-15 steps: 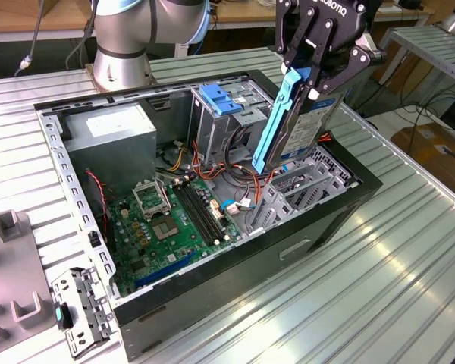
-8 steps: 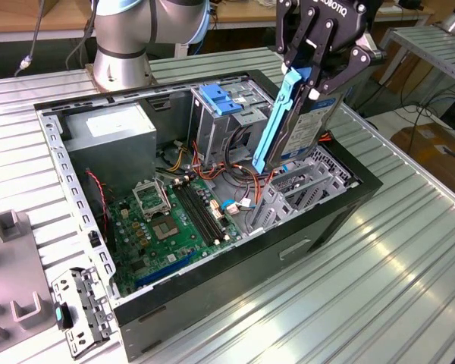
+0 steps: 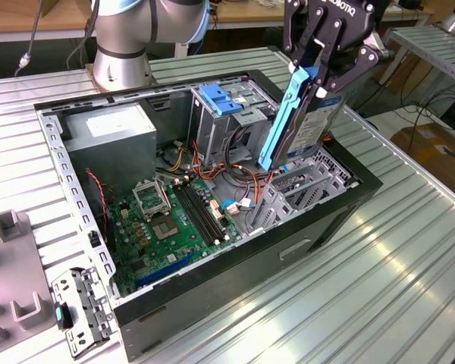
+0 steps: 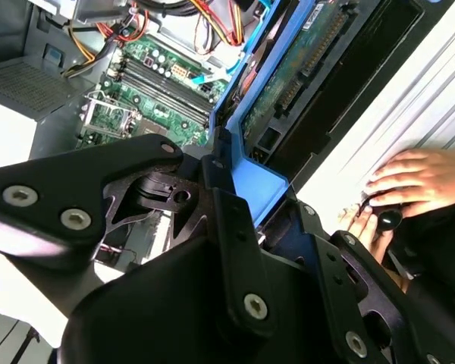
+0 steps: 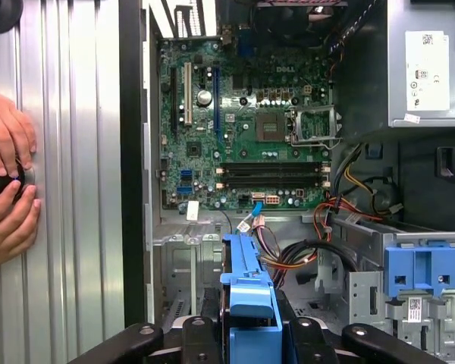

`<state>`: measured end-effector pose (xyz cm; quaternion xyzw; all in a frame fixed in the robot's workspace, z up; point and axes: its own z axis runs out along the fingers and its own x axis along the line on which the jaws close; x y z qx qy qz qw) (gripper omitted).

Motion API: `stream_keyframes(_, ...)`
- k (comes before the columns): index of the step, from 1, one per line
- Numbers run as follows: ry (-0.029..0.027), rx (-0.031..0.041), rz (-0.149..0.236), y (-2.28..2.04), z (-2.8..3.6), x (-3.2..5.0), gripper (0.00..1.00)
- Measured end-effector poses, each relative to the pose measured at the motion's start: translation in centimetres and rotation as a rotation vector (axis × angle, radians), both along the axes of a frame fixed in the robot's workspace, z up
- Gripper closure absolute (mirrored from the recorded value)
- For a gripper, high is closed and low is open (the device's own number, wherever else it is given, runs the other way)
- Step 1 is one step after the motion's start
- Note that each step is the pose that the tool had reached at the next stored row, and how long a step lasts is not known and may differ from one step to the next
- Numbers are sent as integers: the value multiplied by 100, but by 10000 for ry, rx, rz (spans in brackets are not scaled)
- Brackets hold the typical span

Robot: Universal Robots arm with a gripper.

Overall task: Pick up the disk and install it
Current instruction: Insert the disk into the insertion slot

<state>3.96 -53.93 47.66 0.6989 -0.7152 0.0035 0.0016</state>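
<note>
In the exterior view, the tool (image 3: 327,76) is clenched on the disk (image 3: 307,129). It holds the disk tilted in the air over the open computer case (image 3: 288,250) on the tabletop (image 3: 379,303). In the second wrist view, a person's hands (image 4: 413,178) rest on the tabletop beside the case. In the first wrist view, the disk's blue frame sits between the tool's black fingers (image 5: 299,337), with the green motherboard (image 5: 243,129) down inside the case.

In the exterior view the case (image 3: 318,227) sits mid-frame on the bench (image 3: 394,296), with the motherboard (image 3: 174,220) inside at lower left and the power supply (image 3: 114,133) behind it. At upper right, the disk (image 3: 311,129) hangs above the case in the end effector (image 3: 322,76).
</note>
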Motion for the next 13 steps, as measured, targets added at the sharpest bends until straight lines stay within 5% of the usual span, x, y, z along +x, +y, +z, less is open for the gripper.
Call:
stream_keyframes(4, 0, 2, -2, -4, -11, 44, 63)
stream_keyframes(9, 0, 0, 0, -152, -80, 47, 63)
stream_keyframes(13, 1, 2, 0, -153, -152, 95, 63)
